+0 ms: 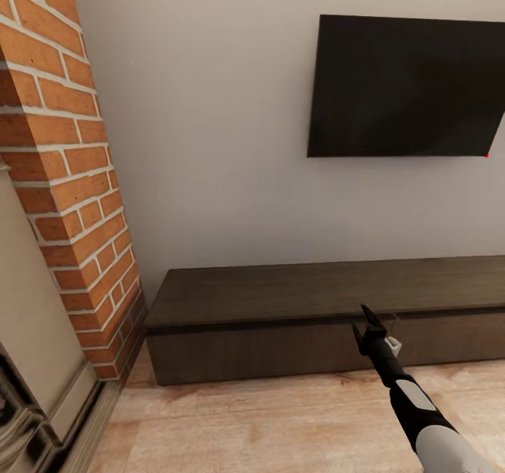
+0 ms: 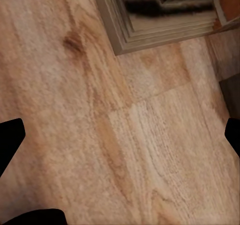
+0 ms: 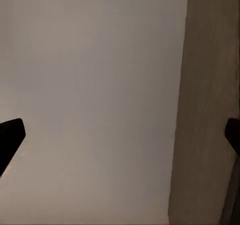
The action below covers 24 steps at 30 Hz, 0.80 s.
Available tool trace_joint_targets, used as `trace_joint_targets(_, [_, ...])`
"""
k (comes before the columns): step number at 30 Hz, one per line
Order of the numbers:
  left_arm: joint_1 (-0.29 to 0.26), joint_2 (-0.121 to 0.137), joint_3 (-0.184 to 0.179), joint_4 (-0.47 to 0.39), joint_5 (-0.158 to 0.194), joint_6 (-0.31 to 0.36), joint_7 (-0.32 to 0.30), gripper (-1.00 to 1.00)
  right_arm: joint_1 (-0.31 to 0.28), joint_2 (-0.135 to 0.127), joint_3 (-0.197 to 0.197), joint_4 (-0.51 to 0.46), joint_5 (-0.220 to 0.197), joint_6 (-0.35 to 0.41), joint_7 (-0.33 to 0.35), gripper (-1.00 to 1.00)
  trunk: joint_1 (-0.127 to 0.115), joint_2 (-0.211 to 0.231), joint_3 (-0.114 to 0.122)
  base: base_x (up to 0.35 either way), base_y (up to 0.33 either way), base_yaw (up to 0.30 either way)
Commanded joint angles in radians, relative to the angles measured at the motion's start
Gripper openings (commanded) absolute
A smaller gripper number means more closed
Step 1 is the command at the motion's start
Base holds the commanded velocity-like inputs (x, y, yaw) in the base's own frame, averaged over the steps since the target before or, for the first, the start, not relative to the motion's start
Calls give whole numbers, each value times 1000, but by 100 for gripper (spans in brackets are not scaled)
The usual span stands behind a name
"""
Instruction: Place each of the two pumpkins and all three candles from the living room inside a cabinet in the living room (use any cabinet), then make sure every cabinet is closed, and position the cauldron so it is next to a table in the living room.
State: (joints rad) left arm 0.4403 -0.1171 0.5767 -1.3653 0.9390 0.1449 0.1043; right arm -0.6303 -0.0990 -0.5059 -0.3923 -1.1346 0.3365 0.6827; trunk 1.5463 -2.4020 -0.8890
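**Cabinet in view, fronts shut**

Cabinet (image 1: 294,312): long, low, dark-brown wood unit, sits on the floor against the back wall, runs out of the head view on the right side. Flat top, bare. A thin dark groove runs along the front just below the top edge. Fronts flat, no handles, all flush with the face, none pulled out; vertical seam between two fronts is faintly visible. Left end stands just beside the brick column. In the right wrist view the same dark wood surface (image 3: 210,110) shows as a strip against the pale wall.
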Motion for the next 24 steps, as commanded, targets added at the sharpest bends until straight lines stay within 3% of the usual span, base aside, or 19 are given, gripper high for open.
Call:
trace_joint_targets(1, [0,0,0,0,1,0,0,100,-1,0,0,16,-14,0,1,100,0,0,0,0,0,-1])
trace_joint_targets(8, [0,0,0,0,2,0,1,100,-6,-2,2,69,-56,-2,3,100,19,-35,-16,0,0,0])
trace_joint_targets(17, [0,-1,0,0,3,-1,1,100,-7,-2,3,78,-62,-4,2,100,54,-98,-44,0,0,0])
trace_joint_targets(24, [0,-1,0,0,2,-1,2,100,-8,-2,3,82,-60,-9,-2,100,57,-100,-71,0,0,0])
